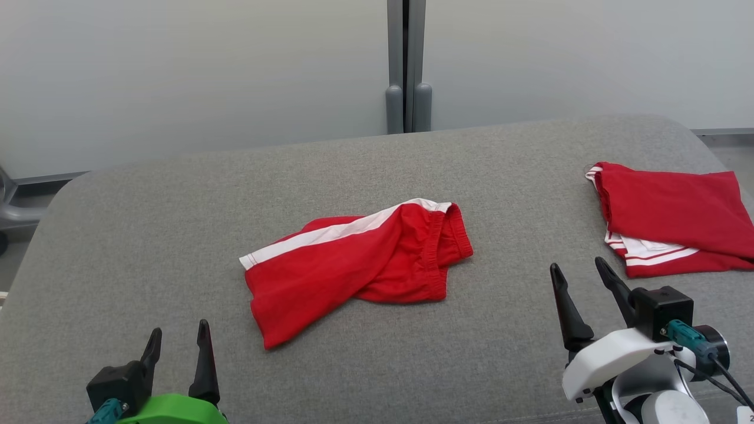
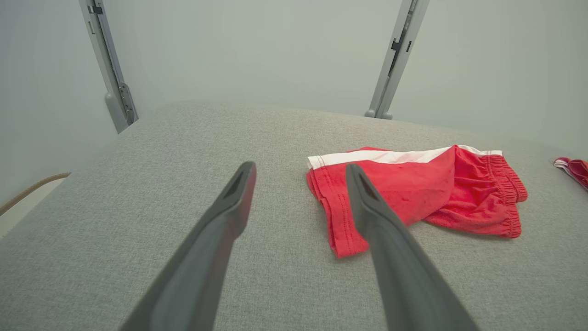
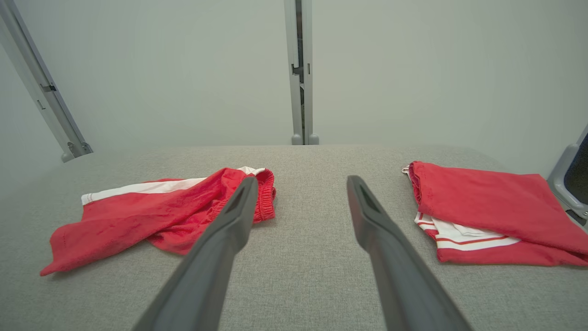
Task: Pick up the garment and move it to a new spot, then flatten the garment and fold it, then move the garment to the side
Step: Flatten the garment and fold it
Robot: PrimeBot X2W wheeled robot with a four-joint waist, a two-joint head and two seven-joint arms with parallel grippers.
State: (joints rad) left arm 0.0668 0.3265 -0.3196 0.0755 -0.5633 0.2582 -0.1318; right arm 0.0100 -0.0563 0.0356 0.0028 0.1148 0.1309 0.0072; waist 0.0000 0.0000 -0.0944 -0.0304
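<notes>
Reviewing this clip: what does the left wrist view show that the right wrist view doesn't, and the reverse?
Left wrist view, not right: the left claw, open, and a tan strip at the picture's left edge. Right wrist view, not left: the right claw, open, and the folded red garment seen whole. Both: the crumpled red shorts, the grey padded surface and metal posts.

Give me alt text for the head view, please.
Crumpled red shorts with a white side stripe lie in the middle of a grey padded table; a folded red garment sits at its right. The left gripper and right gripper are open near the front edge, holding nothing.
</notes>
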